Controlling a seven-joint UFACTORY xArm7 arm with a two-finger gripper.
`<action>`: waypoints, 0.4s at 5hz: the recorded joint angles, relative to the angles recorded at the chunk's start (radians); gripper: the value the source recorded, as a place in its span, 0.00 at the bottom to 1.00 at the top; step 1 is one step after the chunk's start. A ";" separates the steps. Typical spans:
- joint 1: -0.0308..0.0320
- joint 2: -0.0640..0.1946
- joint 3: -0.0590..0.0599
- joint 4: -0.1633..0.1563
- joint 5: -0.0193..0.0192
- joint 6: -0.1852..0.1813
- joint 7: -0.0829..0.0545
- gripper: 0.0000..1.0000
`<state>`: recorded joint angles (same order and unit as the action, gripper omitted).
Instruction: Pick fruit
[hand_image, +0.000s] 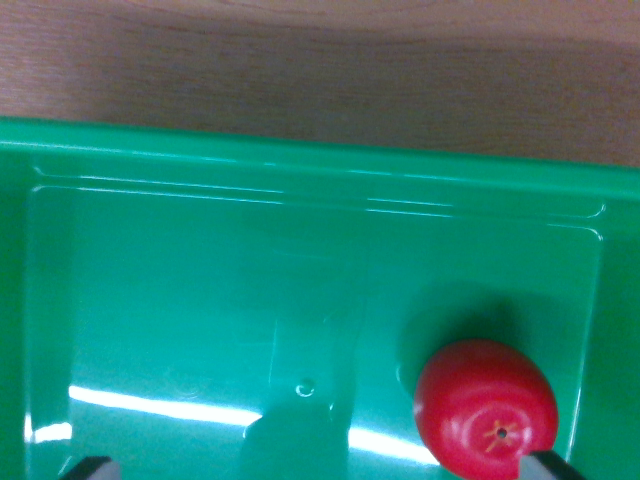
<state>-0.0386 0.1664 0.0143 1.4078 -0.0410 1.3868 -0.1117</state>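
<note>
A red round fruit (485, 408), like a tomato or apple with a small star mark on top, lies on the floor of a green plastic bin (250, 290), toward the wrist view's lower right. Only the tips of my gripper (320, 468) show at the bottom edge: one finger (92, 468) at the lower left, the other (548, 466) at the lower right, just touching or overlapping the fruit's lower right side. The jaws stand wide apart with nothing held between them.
The bin's far rim (320, 160) runs across the upper picture. Beyond it lies a brown wooden tabletop (320, 60). The bin's right wall (620, 330) stands close beside the fruit.
</note>
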 joint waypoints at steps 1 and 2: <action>0.0000 0.000 0.000 0.000 0.0000 0.000 0.000 0.00; -0.0115 0.024 -0.010 -0.034 -0.0043 -0.046 -0.014 0.00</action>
<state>-0.0501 0.1904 0.0045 1.3743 -0.0453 1.3412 -0.1257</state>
